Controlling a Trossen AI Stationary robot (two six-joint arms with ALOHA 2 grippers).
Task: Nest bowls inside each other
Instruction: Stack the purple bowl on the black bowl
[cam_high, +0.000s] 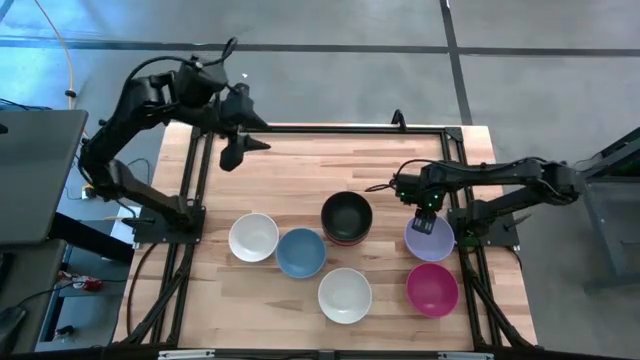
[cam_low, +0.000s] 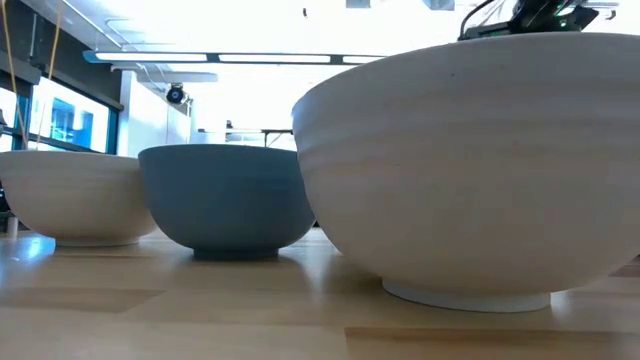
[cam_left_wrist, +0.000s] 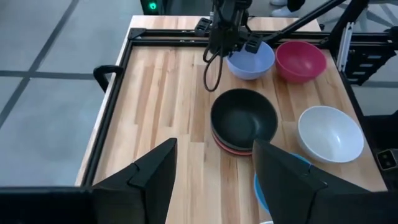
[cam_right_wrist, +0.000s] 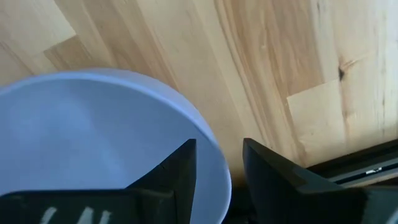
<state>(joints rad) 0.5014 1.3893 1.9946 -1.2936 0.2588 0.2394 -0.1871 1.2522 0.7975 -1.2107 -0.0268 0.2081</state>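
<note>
A lavender bowl stands on the table at the right. My right gripper points down over its far rim. It is open, with one finger inside the bowl and one outside, and a gap shows on both sides of the rim. A stack with a black bowl on top and a pink rim at the bottom stands mid-table. A white bowl, a light blue bowl, a second white bowl and a magenta bowl stand singly. My left gripper hangs open and empty above the far left.
A black metal frame runs along the table's far edge and sides. Bare wood lies between the stack and the far edge. In the low view the near white bowl fills the right, with the light blue bowl and the other white bowl behind.
</note>
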